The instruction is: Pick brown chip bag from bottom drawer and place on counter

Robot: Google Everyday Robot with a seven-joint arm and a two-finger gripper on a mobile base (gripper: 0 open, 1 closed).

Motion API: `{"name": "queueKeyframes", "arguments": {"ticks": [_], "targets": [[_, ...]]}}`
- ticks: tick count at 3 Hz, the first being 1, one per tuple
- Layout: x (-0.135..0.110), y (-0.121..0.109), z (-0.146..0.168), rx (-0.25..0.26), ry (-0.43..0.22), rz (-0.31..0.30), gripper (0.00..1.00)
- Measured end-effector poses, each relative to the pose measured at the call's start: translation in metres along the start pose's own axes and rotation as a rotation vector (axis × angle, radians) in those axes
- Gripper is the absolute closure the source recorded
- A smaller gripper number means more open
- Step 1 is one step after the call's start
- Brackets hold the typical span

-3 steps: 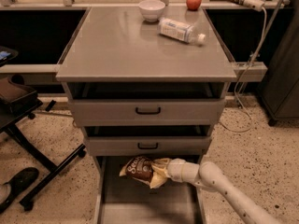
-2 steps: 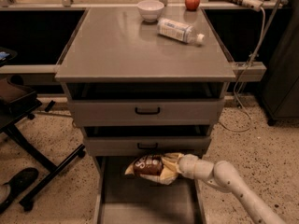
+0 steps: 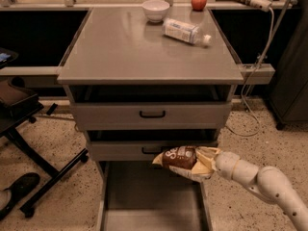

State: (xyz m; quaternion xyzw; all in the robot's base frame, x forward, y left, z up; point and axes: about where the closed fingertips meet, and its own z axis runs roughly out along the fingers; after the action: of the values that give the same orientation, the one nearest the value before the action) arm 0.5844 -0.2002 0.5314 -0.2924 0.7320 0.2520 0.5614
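Note:
The brown chip bag (image 3: 179,158) is held in the air above the open bottom drawer (image 3: 144,201), level with the front of the middle drawer. My gripper (image 3: 201,164) is shut on the bag's right end, reaching in from the lower right on a white arm. The bag lies roughly sideways, with white script showing on its dark face. The grey counter (image 3: 130,47) is well above the bag. The drawer's flat grey floor shows nothing in it.
On the counter's far side stand a white bowl (image 3: 156,10), a red apple (image 3: 198,1) and a clear bottle (image 3: 185,32) lying on its side. The top drawer (image 3: 152,113) and middle drawer (image 3: 144,149) stand slightly open. A black chair base (image 3: 33,177) is at the left.
The gripper has lifted the bag up and to the right, from just over the bottom drawer to the height of the middle drawer's front.

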Motion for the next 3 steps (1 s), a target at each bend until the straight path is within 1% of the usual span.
{"name": "queueKeyframes", "arguments": {"ticks": [1, 2, 3], "targets": [[-0.048, -0.024, -0.048, 0.110, 0.005, -0.032, 1.00], [-0.048, -0.024, -0.048, 0.110, 0.005, -0.032, 1.00], [-0.062, -0.026, -0.049, 0.120, 0.008, -0.046, 1.00]]}}
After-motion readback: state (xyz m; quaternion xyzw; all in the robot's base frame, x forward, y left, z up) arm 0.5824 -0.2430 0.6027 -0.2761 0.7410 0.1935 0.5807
